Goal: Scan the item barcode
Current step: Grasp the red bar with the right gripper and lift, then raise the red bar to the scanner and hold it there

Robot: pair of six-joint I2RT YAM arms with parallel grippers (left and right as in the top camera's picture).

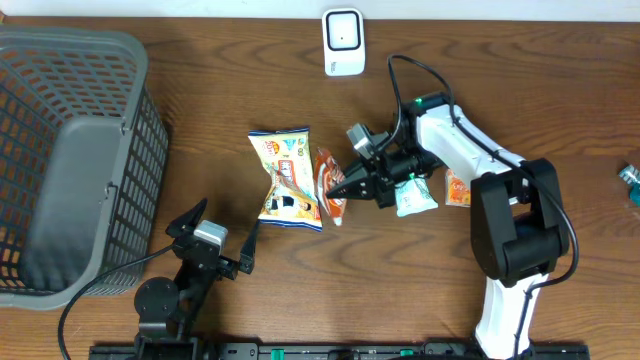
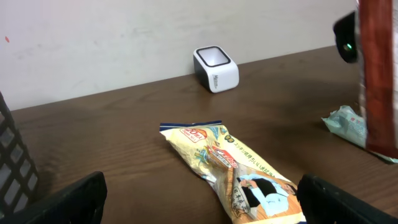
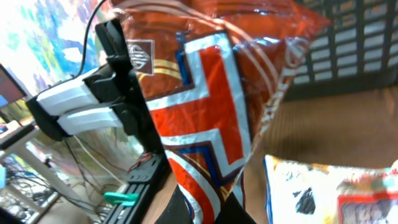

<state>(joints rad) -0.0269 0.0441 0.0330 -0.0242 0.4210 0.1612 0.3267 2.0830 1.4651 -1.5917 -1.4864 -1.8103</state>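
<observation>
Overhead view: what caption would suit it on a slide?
Right gripper holds an orange snack bag beside a yellow packet; left gripper open; white scanner behind.

basket (image 1: pixel 150 150) left of packet (image 1: pixel 285 180), scanner (image 1: pixel 343 42) behind it

The orange-red bag (image 1: pixel 329 187), crinkled foil with white and blue stripes, stands upright, pinched at one edge by the right gripper (image 1: pixel 341 188). The white scanner (image 1: pixel 343 41) sits well apart, near the table's far edge.
</observation>
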